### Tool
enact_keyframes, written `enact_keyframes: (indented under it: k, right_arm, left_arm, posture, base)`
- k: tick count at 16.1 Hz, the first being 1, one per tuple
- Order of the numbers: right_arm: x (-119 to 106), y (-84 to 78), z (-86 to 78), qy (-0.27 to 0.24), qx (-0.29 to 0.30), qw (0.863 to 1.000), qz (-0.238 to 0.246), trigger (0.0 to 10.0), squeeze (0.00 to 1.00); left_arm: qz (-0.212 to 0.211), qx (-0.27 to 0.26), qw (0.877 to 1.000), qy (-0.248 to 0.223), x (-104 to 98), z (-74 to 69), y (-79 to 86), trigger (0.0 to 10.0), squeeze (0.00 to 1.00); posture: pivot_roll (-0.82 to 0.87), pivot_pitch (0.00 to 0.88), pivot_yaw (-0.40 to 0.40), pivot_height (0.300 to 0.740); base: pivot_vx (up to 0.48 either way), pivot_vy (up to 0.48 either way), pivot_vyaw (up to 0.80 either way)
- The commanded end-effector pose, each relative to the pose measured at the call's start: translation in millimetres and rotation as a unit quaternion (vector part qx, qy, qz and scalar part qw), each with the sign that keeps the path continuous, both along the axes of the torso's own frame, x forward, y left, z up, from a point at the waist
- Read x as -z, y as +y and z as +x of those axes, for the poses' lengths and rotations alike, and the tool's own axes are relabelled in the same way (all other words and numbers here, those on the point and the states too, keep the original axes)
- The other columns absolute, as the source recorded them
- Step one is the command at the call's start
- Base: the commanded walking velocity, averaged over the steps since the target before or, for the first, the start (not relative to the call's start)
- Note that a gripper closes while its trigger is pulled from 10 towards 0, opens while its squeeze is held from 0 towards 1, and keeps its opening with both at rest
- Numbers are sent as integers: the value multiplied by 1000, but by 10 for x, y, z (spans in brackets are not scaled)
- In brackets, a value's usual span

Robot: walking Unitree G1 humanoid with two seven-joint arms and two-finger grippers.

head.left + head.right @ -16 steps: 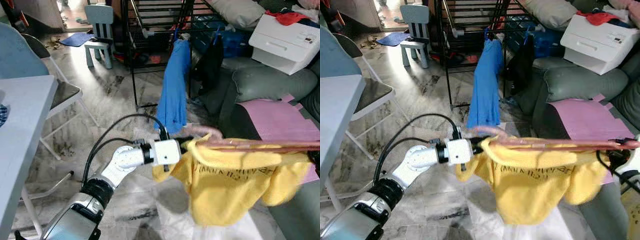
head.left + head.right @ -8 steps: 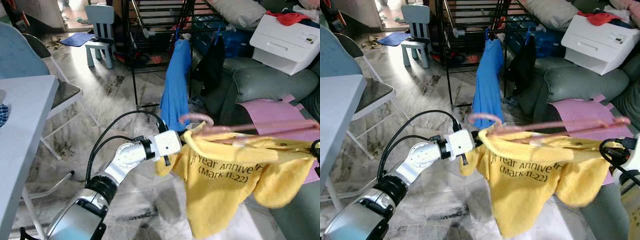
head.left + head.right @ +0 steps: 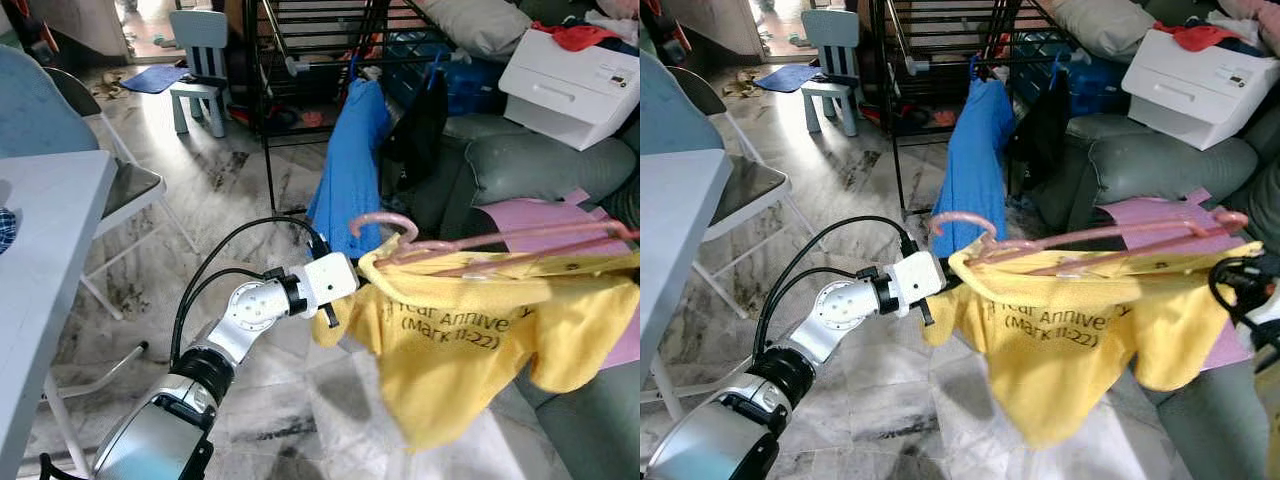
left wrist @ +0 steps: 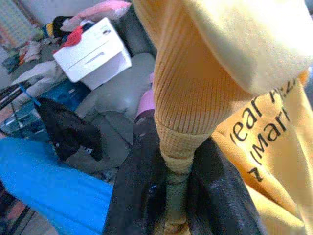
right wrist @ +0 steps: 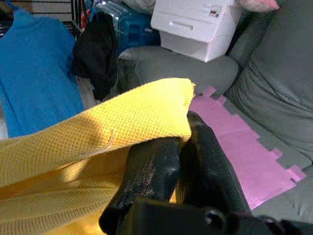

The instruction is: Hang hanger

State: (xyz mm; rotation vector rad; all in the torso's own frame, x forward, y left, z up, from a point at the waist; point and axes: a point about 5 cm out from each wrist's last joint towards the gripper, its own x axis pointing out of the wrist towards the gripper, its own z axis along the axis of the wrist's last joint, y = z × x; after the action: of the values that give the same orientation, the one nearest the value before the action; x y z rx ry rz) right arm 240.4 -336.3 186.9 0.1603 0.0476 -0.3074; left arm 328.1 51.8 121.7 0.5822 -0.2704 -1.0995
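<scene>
hanger (image 3: 470,243), pink, is held in the air between both arms, carrying a yellow shirt (image 3: 470,340) with black lettering; its hook points toward the black drying rack (image 3: 300,60), where a blue garment (image 3: 350,170) hangs. left gripper (image 4: 177,183) is at the shirt's hook-side edge, fingers (image 4: 134,191) pinching a ribbed fold of the cloth. right gripper (image 5: 182,152) is at the opposite end, fingers pressed together on the shirt's hem, above a pink mat (image 5: 239,156) on the grey sofa (image 5: 274,93).
</scene>
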Motion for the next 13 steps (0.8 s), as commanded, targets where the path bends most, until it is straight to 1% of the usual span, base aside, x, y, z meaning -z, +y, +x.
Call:
enact_keyframes:
  k: [1, 2, 3, 4, 5, 6, 7, 10, 11, 13]
  right_arm:
    - [-251, -273, -102, -44, 72, 996, -27, 0, 0]
    - [-313, -284, -84, -56, 74, 995, -30, 0, 0]
    - [-339, -282, -74, -61, 73, 995, -31, 0, 0]
    - [-375, -275, -51, -67, 72, 995, -34, 0, 0]
    - [-381, -270, -46, -68, 71, 995, -34, 0, 0]
    - [-385, -265, -44, -69, 70, 995, -35, 0, 0]
    - [-395, -255, -35, -74, 66, 994, -37, 0, 0]
    - [-409, -199, -33, -87, 43, 995, -35, 0, 0]
    - [-431, -148, -27, -93, 22, 995, -38, 0, 0]
    - [-487, -62, -15, -104, -11, 993, -56, 0, 0]
  left_arm:
    - [24, 6, 1000, -6, 56, -24, 171, 0, 0]
    - [32, 20, 999, -5, 94, -64, 171, 0, 0]
    - [38, 22, 999, -1, 114, -71, 175, 0, 0]
    - [59, 36, 998, -1, 159, -100, 171, 0, 0]
    - [75, 37, 996, 6, 200, -106, 177, 0, 0]
    - [92, 33, 995, 16, 246, -104, 188, 0, 0]
    - [116, 25, 992, 38, 315, -95, 209, 0, 0]
    - [127, 1, 989, 82, 389, -69, 226, 0, 0]
    - [135, -4, 986, 96, 411, -62, 231, 0, 0]
    - [132, -3, 985, 107, 410, -59, 218, 0, 0]
  posture:
    - [-39, 0, -53, 740]
    - [-39, 0, -53, 740]
    - [-39, 0, -53, 740]
    - [-39, 0, -53, 740]
    - [-41, 0, -53, 740]
    - [-41, 0, -53, 740]
    - [-43, 0, -51, 740]
    - [-44, 0, -48, 740]
    - [-44, 0, -47, 740]
    - [-46, 0, -45, 740]
  base:
    - [0, 0, 0]
    - [0, 0, 0]
    - [0, 0, 0]
    - [0, 0, 0]
    - [0, 0, 0]
    - [0, 0, 0]
    - [0, 0, 0]
    - [0, 0, 0]
    - [0, 0, 0]
    - [0, 0, 0]
